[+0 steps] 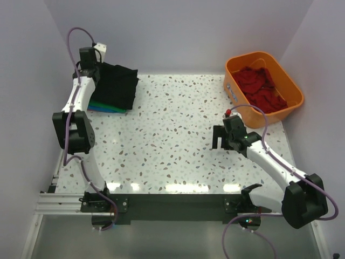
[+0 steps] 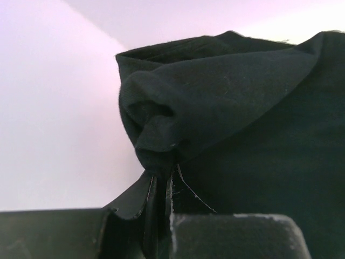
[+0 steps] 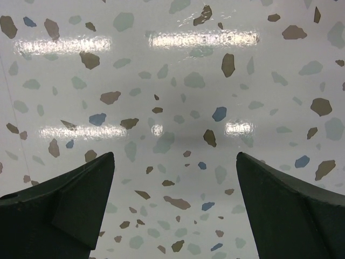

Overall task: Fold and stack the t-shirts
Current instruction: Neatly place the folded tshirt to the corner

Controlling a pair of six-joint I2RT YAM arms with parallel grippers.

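Black shirt (image 1: 116,86) is up at ten o'clock on the counter (image 1: 172,129), folded into a rough rectangle and topping the pile. A green shirt (image 1: 97,104) and a blue shirt (image 1: 113,111) show only as thin edges at its six o'clock side. The left jaws are all but closed, pinching a gathered bit of black cloth at the shirt's eleven o'clock corner. From the wrist the fabric (image 2: 242,108) puckers into a soft bulge just above the pinch, with layered edges showing along the top. It's matte, limp stuff, lightly creased. That corner grip looks meant to settle or square the shirt on the pile, so I'd judge the letting-go is not yet done. Over to the right arm (image 1: 269,159): its jaws are spread fully wide with nothing between them, hanging over bare speckled counter at about four o'clock. That parks them just on the near side of the tub (image 1: 294,89), probably for the next pick. In the tub at two o'clock lies a red shirt (image 1: 259,86), crumpled and unfolded.
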